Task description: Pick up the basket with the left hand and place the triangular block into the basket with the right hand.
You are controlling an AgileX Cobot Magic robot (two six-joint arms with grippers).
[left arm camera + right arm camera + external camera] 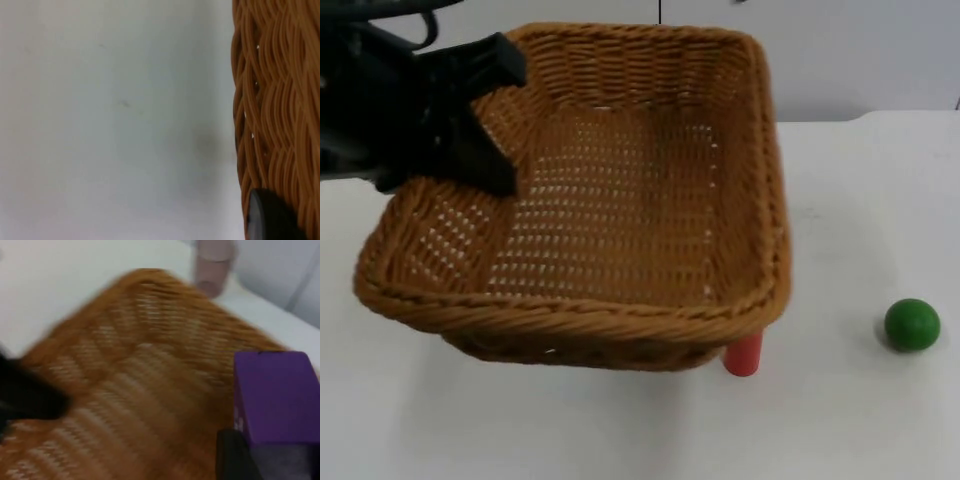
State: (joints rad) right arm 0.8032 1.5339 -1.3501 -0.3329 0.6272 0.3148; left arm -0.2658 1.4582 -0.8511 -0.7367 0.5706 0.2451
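The left tool [485, 125] is clamped on the wicker basket [620, 200] at its 10 o'clock corner in the top view, one black finger inside the wall and one outside, and it holds the basket lifted and tipped above the white tabletop [860, 250]. In the left wrist view a fingertip presses against the woven wall [275, 100], with bare tabletop beside it.

The right tool [260, 450] carries a purple block [272, 395], closed on it from above at a slant, and hangs over the open basket (its weave spreads beneath the block in the right wrist view). The face seen looks square-edged, so whether this is the triangular block cannot be told from here. The block has not been let go; the basket's inside looks bare in the top view.

Out on the tabletop, a red cylinder [744, 352] peeks from under the basket's 5 o'clock corner, and a green ball [912, 324] lies well apart at about 4 o'clock.

The risks, as a judgement: the basket hangs from one corner only, so a dropped block could swing it or loosen the grip. The tilt could also send the block sliding to the low rim. A release too near the wall might land the block on the rim and tip it out.
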